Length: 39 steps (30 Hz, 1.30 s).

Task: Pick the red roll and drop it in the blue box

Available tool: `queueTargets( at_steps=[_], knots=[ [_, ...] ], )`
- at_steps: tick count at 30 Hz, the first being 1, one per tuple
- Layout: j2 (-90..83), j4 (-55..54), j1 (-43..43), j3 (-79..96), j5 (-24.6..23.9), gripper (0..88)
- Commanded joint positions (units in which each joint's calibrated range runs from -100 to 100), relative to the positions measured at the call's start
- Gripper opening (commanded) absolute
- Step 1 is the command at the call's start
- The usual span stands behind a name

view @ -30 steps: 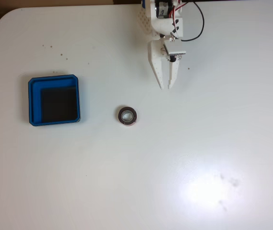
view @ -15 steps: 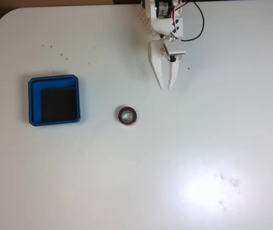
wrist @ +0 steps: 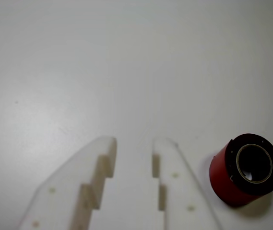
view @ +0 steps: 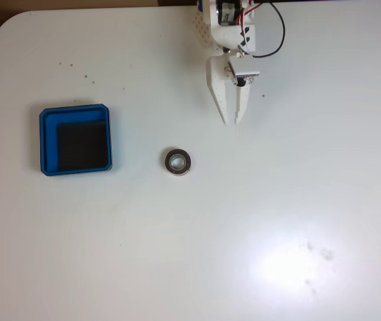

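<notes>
Bright, even light falls from above onto a glossy white table. In the fixed view a soft white glare patch sits at the lower right, washing out the surface there, and a few faint smudges show beside it. Shadows are weak and short: a thin dark edge hugs the blue box and the small roll. That view is sharp, with no clear bending at the edges. The wrist view is dimmer and greyer, darkening slightly toward the corners. There the red roll casts a soft shadow beneath it, and the pale gripper close to the lens looks soft and blurred.
</notes>
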Motion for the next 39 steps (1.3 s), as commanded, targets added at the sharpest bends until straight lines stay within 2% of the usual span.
queueTargets(
  at_steps=[1, 17, 19, 25, 28, 39],
  knots=[
    [-0.35, -1.19, -0.50, 0.90, 0.18, 1.1],
    [-0.27, -1.19, 0.28, 0.90, -0.08, 1.1],
    [-0.27, -1.19, 1.85, 0.90, -0.08, 1.1],
    [-0.27, -1.19, 15.82, 0.90, -0.17, 1.1],
    [-0.27, -1.19, 19.92, 0.90, 0.18, 1.1],
    [2.91, -1.19, 20.12, -1.26, 0.27, 1.1]
  ],
)
